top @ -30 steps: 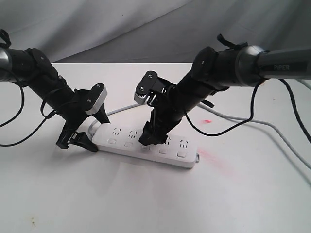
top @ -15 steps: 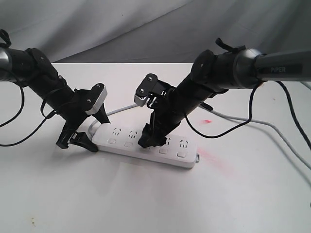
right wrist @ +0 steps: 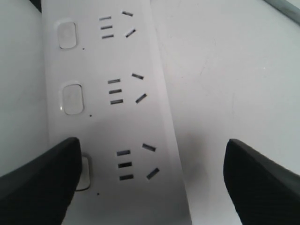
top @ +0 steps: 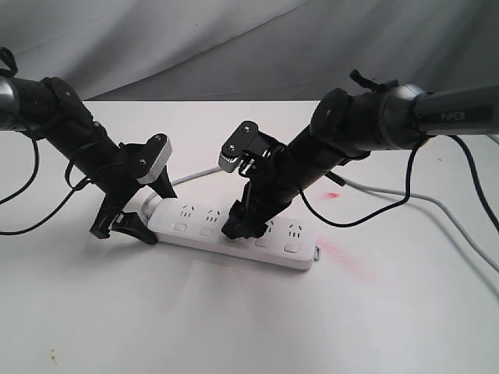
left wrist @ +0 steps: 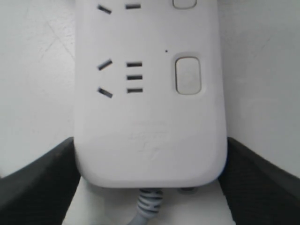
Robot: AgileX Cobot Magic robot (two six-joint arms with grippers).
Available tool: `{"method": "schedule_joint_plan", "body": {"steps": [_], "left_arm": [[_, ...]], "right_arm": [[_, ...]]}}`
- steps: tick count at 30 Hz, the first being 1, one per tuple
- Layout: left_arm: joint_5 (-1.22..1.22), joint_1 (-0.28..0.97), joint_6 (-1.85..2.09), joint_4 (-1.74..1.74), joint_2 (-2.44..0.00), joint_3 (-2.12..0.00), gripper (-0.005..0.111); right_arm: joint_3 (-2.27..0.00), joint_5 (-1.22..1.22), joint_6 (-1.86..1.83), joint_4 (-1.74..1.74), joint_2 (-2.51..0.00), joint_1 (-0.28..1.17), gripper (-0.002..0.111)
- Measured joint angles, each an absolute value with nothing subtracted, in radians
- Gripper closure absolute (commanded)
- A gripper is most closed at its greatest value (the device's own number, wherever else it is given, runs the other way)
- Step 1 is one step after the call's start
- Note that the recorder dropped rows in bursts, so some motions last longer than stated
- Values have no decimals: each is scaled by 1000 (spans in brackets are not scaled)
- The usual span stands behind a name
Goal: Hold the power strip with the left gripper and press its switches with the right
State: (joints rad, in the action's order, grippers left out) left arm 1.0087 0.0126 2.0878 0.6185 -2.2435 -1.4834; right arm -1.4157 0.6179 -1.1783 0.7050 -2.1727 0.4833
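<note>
White tabletop (top: pixel 234 327), left hand (left wrist: pixel 150 143) clasping power strip (top: pixel 196 221) end, right hand (right wrist: pixel 152 150) spread, finger (right wrist: pixel 42 183) half-hiding switch (right wrist: pixel 86 174)

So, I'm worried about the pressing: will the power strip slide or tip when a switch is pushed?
Probably won't slide: the left gripper clamps the power strip at its cord end. Tipping seems unlikely: it lies flat.

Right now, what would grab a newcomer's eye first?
A white power strip lies across the middle of the table. The left gripper clamps its cord end; the right gripper, jaws wide, has one finger over the middle switch.
</note>
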Motion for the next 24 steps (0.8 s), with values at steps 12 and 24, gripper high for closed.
{"method": "schedule_joint_plan", "body": {"steps": [12, 24], "left_arm": [[1009, 13, 2088, 619, -2244, -1483, 75], [1009, 13, 2088, 619, -2244, -1483, 75]], "right_arm": [[-1416, 605, -1178, 685, -2172, 483, 33], [-1398, 593, -1185, 649, -2126, 483, 33]]}}
